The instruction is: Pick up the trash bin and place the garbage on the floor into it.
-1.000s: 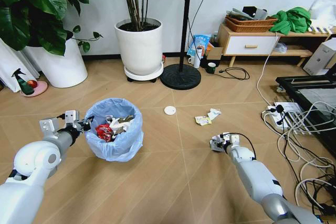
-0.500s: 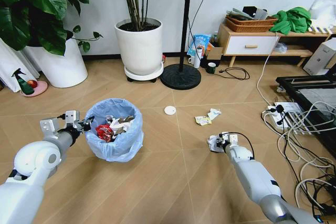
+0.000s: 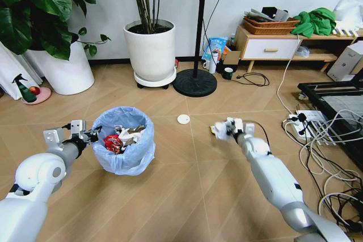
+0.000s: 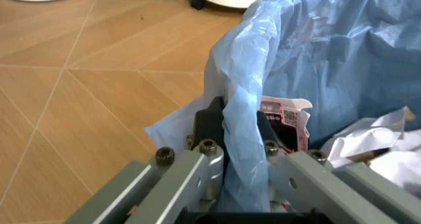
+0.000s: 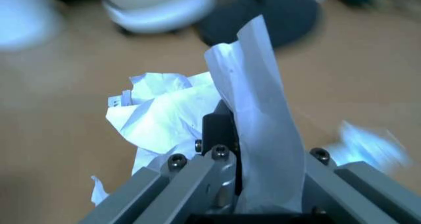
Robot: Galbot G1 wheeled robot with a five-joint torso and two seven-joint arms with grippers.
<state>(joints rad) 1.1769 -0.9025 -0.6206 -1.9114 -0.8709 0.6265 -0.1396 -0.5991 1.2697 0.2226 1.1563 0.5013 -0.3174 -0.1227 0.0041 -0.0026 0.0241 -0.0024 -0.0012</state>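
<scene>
A paper wad is carried toward the held trash bin.

The trash bin (image 3: 123, 140), lined with a light-blue bag, is gripped at its rim by the left gripper (image 4: 245, 150), whose fingers are pinched over the plastic, apparently so the opening is kept steady and facing up for the drop. To the right of the bin, a white paper wad (image 5: 172, 115) is clamped between the narrowed fingers of the right gripper (image 3: 229, 128), held clear of the floor (image 3: 187, 196). A white disc (image 3: 183, 119) lies between bin and wad; what seems to be a yellowish scrap (image 3: 215, 130) sits just beside the right gripper. The chevron wood floor runs back from the bin to white plant pots (image 3: 151, 49), a fan base (image 3: 195, 83) and a low cabinet (image 3: 271, 46); loose cables (image 3: 323, 140) lie far right of the bin.
</scene>
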